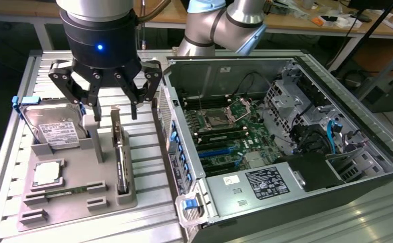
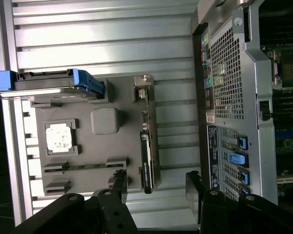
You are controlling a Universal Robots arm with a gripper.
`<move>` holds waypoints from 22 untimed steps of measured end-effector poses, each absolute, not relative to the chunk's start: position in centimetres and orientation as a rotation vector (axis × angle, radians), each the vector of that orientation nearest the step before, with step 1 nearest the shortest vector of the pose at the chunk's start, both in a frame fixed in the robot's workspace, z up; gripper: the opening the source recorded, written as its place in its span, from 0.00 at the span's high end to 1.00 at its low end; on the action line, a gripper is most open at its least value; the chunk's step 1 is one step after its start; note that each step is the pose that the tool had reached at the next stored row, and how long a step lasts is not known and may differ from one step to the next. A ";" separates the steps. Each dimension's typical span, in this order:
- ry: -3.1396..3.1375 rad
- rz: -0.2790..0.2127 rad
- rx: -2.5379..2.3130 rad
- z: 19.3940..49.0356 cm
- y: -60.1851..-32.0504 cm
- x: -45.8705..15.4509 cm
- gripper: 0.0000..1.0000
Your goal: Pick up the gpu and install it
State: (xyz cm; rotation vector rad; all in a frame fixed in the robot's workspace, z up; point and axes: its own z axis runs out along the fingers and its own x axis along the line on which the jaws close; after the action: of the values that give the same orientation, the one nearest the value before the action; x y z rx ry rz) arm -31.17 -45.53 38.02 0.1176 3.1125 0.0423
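**Inspector:** Where was the gpu?

**Assessor:** The gpu stood on its long edge in a slot of the grey holder, not yet lifted. The holder lay on the slatted table, just beside the open computer case, on the exterior view's left of it.

**Inspector:** And relative to the tool?

**Assessor:** The gripper hung directly above the card's silver bracket end, apart from it. In the wrist view one black finger stood on each side of the card's line.

**Inspector:** Tool state?

**Assessor:** Jaws were spread wide and held nothing.

**Inspector:** Arm pose?

**Assessor:** The wrist pointed straight down, with a blue lamp lit on the gripper body. The arm's joints rose behind it, near the case's rear edge.

**Inspector:** Other items noted?

**Assessor:** In the same holder were a hard drive with blue rails, a processor and a memory stick.
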 end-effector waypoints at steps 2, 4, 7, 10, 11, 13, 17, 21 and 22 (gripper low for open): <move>3.112 0.042 0.118 38.0 -45.6 -31.2 0.40; 3.112 0.042 0.118 37.9 -45.6 -31.2 0.40; 3.112 0.042 0.118 37.8 -45.6 -31.2 0.40; 3.112 0.042 0.118 37.7 -45.6 -31.2 0.40; 3.112 0.042 0.118 37.6 -45.6 -31.2 0.40; 3.112 0.043 0.118 37.5 -45.6 -31.2 0.40; 3.112 0.042 0.118 37.3 -45.7 -31.2 0.40; 3.112 0.042 0.118 37.2 -45.8 -31.2 0.40; 3.112 0.042 0.118 37.1 -45.8 -31.2 0.40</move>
State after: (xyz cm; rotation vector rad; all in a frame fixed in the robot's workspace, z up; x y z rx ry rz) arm -31.17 -45.84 37.13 0.1176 3.1124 0.0424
